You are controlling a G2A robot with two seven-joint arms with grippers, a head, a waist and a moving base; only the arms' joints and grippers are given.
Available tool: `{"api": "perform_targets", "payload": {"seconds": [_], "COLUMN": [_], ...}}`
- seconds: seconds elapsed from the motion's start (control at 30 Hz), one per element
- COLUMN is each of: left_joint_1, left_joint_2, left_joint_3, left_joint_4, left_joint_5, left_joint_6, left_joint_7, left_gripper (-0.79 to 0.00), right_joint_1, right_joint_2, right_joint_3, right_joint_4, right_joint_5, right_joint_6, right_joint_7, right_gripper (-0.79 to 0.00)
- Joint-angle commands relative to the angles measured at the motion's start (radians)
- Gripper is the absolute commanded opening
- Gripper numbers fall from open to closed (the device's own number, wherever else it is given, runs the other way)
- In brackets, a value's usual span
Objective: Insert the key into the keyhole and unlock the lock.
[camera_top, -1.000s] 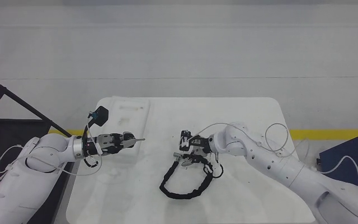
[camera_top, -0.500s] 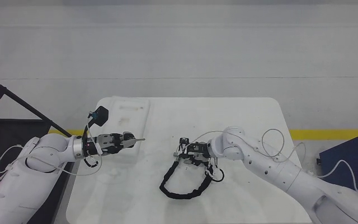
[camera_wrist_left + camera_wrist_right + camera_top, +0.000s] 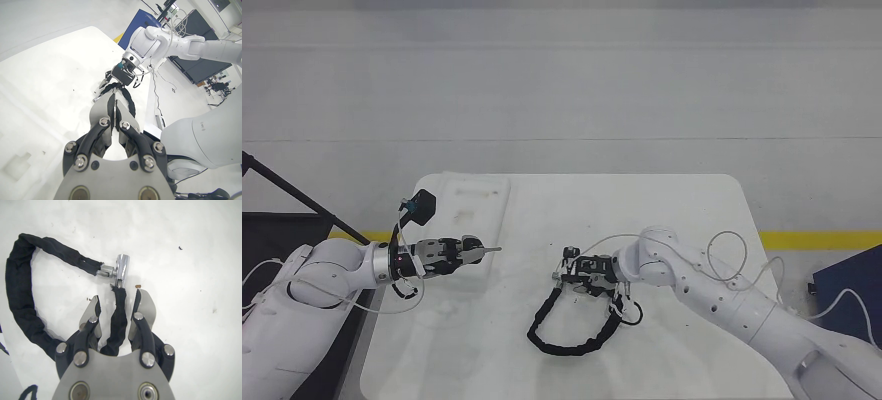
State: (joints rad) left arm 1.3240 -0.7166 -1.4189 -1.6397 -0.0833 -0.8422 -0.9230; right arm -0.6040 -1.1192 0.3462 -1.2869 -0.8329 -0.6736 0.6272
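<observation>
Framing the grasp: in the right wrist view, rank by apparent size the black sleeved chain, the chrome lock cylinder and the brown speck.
Largest to smallest:
1. black sleeved chain, by far
2. chrome lock cylinder
3. brown speck, tiny
All lie on the table, so nearness hardly skews this.

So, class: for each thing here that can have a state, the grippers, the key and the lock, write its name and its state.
left gripper: fingers shut on the key.
key: gripped, pointing towards the lock, not yet inserted.
chain lock: loop closed, lying flat on the table.
lock cylinder: both chain ends joined to it, no key in it.
right gripper: fingers open, astride the chain lock just behind the lock cylinder.
</observation>
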Motion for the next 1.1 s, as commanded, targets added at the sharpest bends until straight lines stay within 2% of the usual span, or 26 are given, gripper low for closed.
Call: {"api": "perform_targets", "payload": {"seconds": [0.0,0.2,0.37,0.67,0.73,0.87,1.07], "left_joint_1": [0.0,0.0,0.0,0.0,0.0,0.0,0.0], "left_joint_2": [0.0,0.0,0.0,0.0,0.0,0.0,0.0], "left_joint_3": [0.0,0.0,0.0,0.0,0.0,0.0,0.0], "left_joint_4": [0.0,0.0,0.0,0.0,0.0,0.0,0.0], "left_joint_5": [0.0,0.0,0.0,0.0,0.0,0.0,0.0], "left_joint_6": [0.0,0.0,0.0,0.0,0.0,0.0,0.0], "left_joint_7": [0.0,0.0,0.0,0.0,0.0,0.0,0.0], "left_gripper": [-0.785,-0.785,-0.785,-0.785,-0.785,-0.785,-0.785], "right_joint_1": [-0.001,-0.006,-0.005,-0.003,-0.003,-0.002,-0.003], "right_joint_2": [-0.004,-0.018,-0.032,-0.057,-0.063,-0.073,-0.087], "right_joint_3": [0.003,0.011,0.014,0.013,0.014,0.014,0.012], "right_joint_4": [0.004,0.017,0.027,0.057,0.063,0.07,0.079], "right_joint_5": [-0.007,-0.013,-0.02,-0.022,-0.022,-0.033,-0.067], "right_joint_6": [0.001,-0.006,-0.009,-0.021,-0.023,-0.027,-0.028], "right_joint_7": [0.001,0.008,0.022,0.062,0.066,0.072,0.074], "right_gripper": [-0.419,-0.431,-0.486,-0.489,-0.545,-0.785,-0.785]}}
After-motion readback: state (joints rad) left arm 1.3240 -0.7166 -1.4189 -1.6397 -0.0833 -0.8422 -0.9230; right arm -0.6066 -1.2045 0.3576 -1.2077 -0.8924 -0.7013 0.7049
